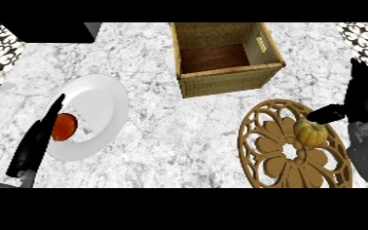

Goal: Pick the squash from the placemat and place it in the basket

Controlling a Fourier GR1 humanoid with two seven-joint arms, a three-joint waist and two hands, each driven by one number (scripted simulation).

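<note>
As squash [311, 132] sits on placemat [277, 148], R hand [332, 113] touches it.

Both hands, the left hand [32, 146] and the right hand [355, 108], are glossy black with slender, tapering fingers.

right hand [354, 108] cut by frame edge, placemat [277, 168] partly cropped
</note>
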